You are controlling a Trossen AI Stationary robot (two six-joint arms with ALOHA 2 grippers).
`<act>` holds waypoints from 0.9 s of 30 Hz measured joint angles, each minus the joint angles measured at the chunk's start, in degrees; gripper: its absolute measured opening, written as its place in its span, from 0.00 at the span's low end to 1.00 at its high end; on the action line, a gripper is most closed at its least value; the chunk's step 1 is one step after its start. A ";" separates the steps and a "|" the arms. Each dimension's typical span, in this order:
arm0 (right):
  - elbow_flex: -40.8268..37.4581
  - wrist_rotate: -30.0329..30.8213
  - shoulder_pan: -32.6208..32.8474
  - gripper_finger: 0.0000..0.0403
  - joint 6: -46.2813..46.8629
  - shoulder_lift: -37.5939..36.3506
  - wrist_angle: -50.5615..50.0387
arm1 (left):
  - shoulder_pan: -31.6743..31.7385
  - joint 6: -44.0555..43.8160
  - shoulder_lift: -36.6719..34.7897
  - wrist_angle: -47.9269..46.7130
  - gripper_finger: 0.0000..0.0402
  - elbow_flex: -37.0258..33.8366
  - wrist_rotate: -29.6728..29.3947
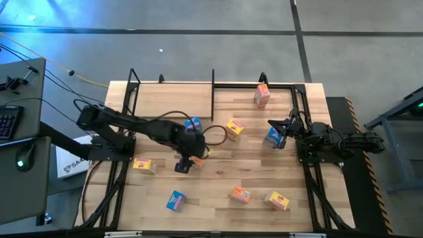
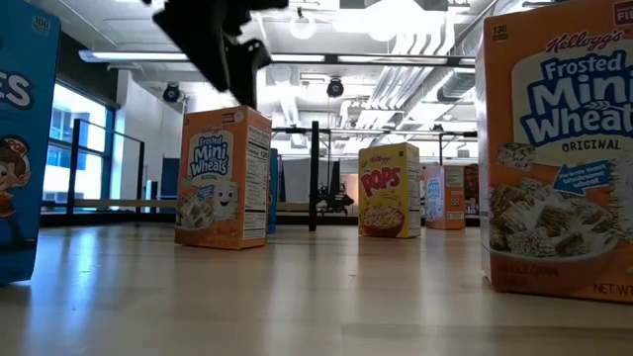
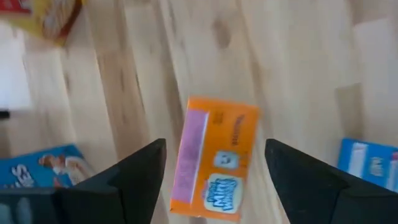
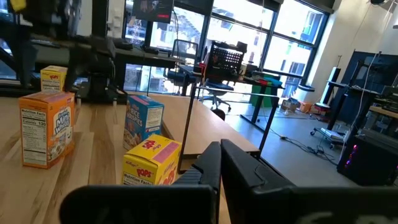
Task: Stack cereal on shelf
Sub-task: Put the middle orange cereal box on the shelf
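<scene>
Directly above orange cereal box point(image 3: 214, 158) I hold left hand point(image 3: 214, 180), fingers apart, straddling it; box long axis runs along gap.

between black jaws: orange box point(image 3: 214, 158), pink side panel | beside them: blue box point(image 3: 40, 165) | counter point(image 3: 298, 68): pale wood stripes

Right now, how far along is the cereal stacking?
Done: nothing is stacked in the shelf bay. In hand: the left gripper hangs open above an orange box, not gripping it. The right gripper waits shut beside a blue box. Left: all the cereal, loose on the table.
</scene>
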 joint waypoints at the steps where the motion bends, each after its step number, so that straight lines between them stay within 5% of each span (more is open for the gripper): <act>1: 0.01 0.00 0.02 0.00 0.01 0.00 0.02 | 0.03 -0.53 0.38 -0.48 0.66 0.00 -0.74; 7: 0.00 0.00 0.01 0.00 0.01 0.00 0.01 | 0.02 -1.96 0.76 -1.80 0.66 0.07 -4.62; 27: 0.02 0.00 0.00 0.00 0.01 0.00 0.01 | -0.07 1.55 1.64 -0.02 0.66 -0.87 -2.92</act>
